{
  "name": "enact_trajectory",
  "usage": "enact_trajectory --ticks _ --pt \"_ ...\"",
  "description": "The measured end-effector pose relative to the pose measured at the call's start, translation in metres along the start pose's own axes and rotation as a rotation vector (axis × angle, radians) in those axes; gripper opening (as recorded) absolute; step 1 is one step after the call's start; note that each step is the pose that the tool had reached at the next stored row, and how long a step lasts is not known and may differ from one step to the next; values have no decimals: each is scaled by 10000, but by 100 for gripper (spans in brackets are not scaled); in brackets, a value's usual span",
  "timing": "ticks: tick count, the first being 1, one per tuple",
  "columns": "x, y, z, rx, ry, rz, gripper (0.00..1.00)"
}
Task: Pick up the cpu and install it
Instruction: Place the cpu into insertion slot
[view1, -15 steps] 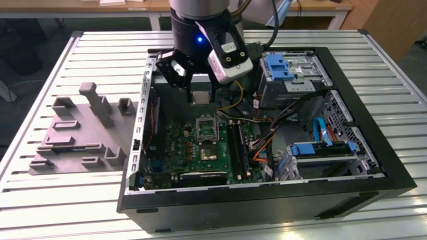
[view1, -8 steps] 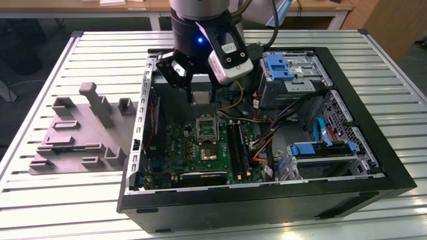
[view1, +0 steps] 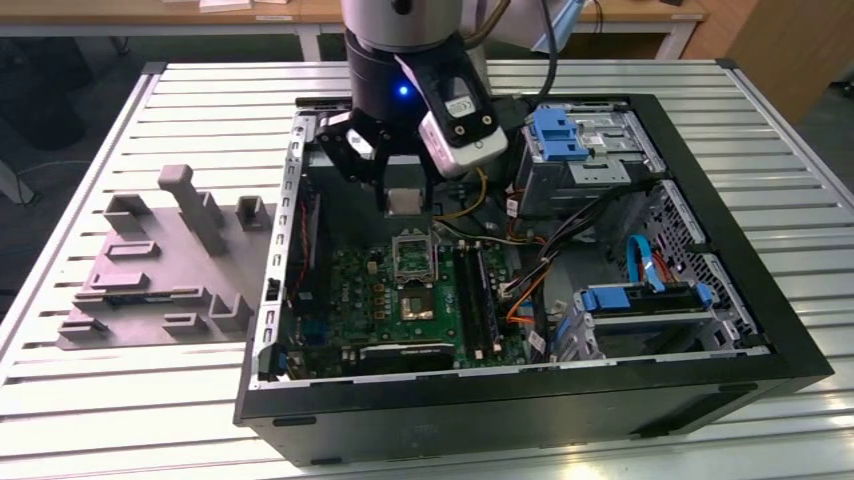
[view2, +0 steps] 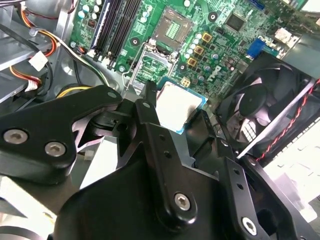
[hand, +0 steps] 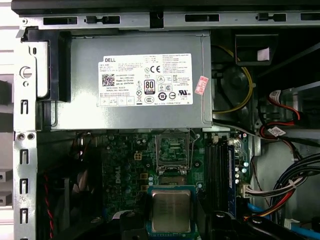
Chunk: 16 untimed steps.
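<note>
A robot arm (view1: 407, 18) with a silver-grey cylindrical wrist, then a black collar (view1: 380, 65) showing one small blue light (view1: 402, 92). A white camera housing (view1: 461, 128) with dark round lenses sits alongside. The gripper (view1: 404, 192) is matte black and angular (its flat linkage bars are pinned by silver socket-head screws (view2: 182, 201)).

place: robotics lab | evidence: slatted metal workbench (view1: 134, 400), opened computer case (view1: 534, 412), fixture plate (view1: 167, 265)

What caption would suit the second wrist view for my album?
The pincer holds the cpu over a green motherboard.
</note>
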<state>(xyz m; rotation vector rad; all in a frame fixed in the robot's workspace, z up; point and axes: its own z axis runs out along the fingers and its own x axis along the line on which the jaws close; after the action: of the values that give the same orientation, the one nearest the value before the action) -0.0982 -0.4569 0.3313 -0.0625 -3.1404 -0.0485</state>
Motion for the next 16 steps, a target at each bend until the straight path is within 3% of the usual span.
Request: enact_trajectory --ticks 10,16 --pt "0 -7 114 -2 -1 0 47" --pt "0 -7 130 -2 -1 1 47"
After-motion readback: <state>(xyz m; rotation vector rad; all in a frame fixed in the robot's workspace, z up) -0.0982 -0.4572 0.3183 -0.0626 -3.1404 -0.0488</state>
